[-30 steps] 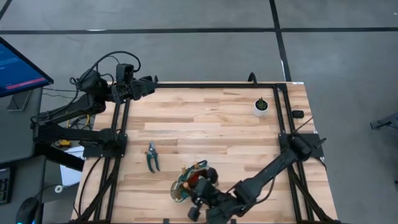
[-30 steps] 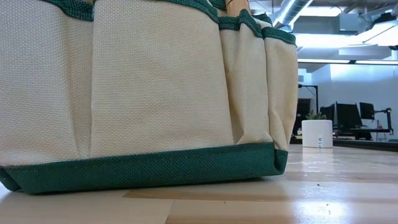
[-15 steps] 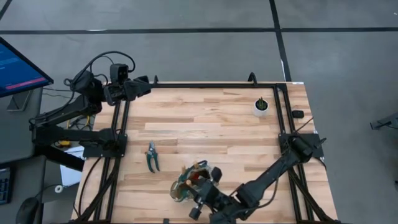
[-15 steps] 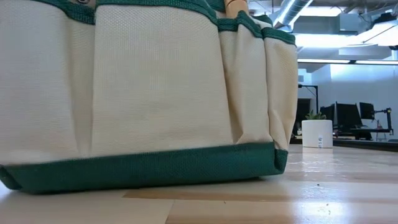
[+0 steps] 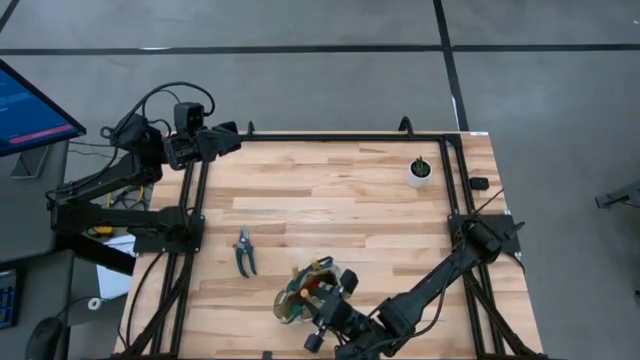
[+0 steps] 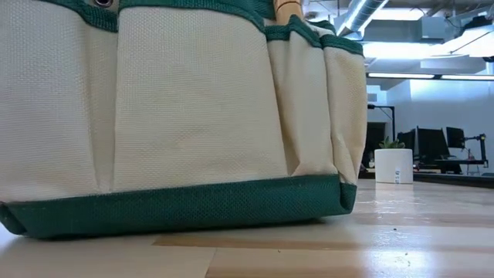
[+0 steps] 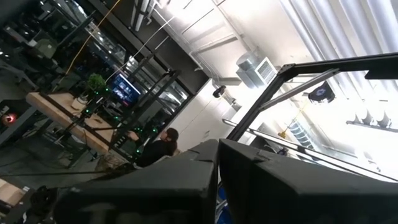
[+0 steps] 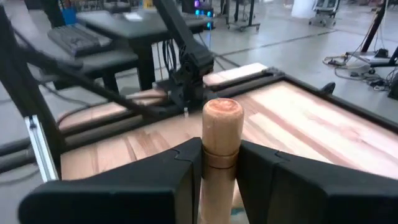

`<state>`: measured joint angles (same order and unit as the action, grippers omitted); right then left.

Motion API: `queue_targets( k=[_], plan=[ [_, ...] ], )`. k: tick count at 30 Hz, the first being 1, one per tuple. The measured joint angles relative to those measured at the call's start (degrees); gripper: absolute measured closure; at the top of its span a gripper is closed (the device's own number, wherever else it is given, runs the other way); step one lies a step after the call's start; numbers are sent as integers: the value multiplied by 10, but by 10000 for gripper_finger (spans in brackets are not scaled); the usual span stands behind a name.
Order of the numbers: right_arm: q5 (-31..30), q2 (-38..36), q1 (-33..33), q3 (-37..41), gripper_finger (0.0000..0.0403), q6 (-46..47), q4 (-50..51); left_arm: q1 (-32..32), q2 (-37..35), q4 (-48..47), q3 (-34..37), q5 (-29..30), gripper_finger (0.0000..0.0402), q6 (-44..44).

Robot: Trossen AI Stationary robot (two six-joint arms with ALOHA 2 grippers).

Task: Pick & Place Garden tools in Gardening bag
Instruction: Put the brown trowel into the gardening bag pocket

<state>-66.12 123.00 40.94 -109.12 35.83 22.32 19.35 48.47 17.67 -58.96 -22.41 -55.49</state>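
The gardening bag stands near the table's near edge, and its tan wall with green trim fills the low view. My right gripper is over the bag, shut on a tool's light wooden handle. The handle's top also shows above the bag's rim. Green-handled pruning shears lie flat on the table, left of the bag. My left gripper waits at the table's far left corner with its fingers together. My right gripper pinches the wooden handle between its two fingers, just below its rounded free end. The fingers come roughly level from the near right side and lie across the handle. The handle stands upright, and its lower part is hidden by the fingers and the bag.
A small white pot with a plant stands at the far right and shows in the low view. A small dark item lies on the table just outside the right frame rail. Bare wood lies between the bag and the far edge.
My left gripper has drawn back a little toward the table's far left corner. My right gripper has stayed over the bag, shut on the wooden handle. The bag's top has shifted slightly in the low view.
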Motion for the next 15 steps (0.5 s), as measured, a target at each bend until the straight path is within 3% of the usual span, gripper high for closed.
queue_targets(
  k=[6, 15],
  plan=[
    [-21, -4, 14, 0, 341, -33, -48, 0, 0, 0, 0, 0, 399, 0],
    [-25, 0, 18, 0, 341, 1, -26, 0, 0, 0, 0, 0, 399, 0]
  ],
)
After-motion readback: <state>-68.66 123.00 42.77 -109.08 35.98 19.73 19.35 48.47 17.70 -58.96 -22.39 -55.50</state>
